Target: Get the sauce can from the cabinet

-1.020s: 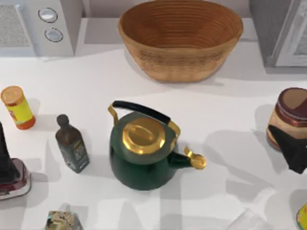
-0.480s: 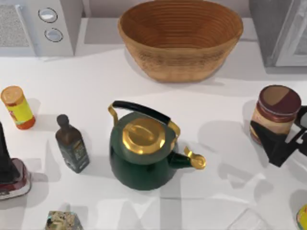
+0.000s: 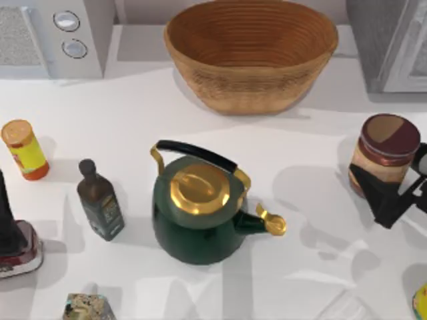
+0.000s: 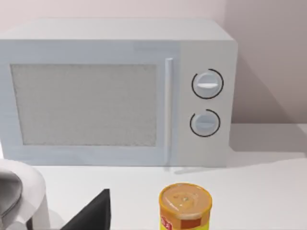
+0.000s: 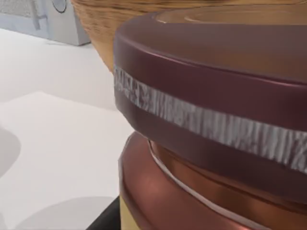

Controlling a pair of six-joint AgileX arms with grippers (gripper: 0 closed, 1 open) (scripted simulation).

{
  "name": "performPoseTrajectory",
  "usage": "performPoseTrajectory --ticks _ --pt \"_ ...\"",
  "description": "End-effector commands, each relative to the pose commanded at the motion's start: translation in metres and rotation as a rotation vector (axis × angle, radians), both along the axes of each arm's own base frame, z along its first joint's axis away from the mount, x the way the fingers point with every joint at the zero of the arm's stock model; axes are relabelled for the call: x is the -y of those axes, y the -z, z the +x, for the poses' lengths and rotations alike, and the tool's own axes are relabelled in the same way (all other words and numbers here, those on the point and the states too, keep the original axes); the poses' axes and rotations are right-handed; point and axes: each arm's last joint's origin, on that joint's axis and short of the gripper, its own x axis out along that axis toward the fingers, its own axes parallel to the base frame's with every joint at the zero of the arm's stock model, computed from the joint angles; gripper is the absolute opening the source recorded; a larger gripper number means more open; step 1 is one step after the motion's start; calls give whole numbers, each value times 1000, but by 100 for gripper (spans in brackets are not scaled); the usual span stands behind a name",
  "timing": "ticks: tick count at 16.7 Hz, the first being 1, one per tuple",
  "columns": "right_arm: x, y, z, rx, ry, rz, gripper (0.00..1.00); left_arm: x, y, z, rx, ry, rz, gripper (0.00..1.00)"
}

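Observation:
The sauce can, squat and maroon with a tan lower band, is at the table's right side, in front of the grey speckled cabinet at the back right. My right gripper is shut on the can, one black finger on its near left side. In the right wrist view the can is very close. I cannot tell whether it rests on the table or hangs just above it. My left gripper is parked at the front left, facing the microwave.
A woven basket stands at the back middle, and a green kettle with a gold lid is in the centre. On the left are a dark bottle, a yellow orange-capped container and the microwave.
My right gripper has carried the sauce can leftward from the right edge, away from the cabinet. In the last half second it barely moved. The left arm has stayed still.

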Motion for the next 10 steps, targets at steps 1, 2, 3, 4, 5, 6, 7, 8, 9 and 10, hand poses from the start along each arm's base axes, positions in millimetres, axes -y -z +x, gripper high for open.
performPoseTrajectory --ticks 1,2,3,4,5,6,7,8,9,10 --pt "0 0 0 0 0 0 68 0 0 0 0 0 0 100" --pt "0 0 0 0 0 0 75 0 0 0 0 0 0 100" --pt "0 0 0 0 0 0 83 0 0 0 0 0 0 100" --pt "0 0 0 0 0 0 90 0 0 0 0 0 0 100" --pt "0 0 0 0 0 0 98 0 0 0 0 0 0 100" --pt "0 0 0 0 0 0 100 0 0 0 0 0 0 100" --pt "0 0 0 0 0 0 100 0 0 0 0 0 0 100" --pt "0 0 0 0 0 0 100 0 0 0 0 0 0 100" --pt "0 0 0 0 0 0 100 0 0 0 0 0 0 100" --pt "0 0 0 0 0 0 100 0 0 0 0 0 0 100"
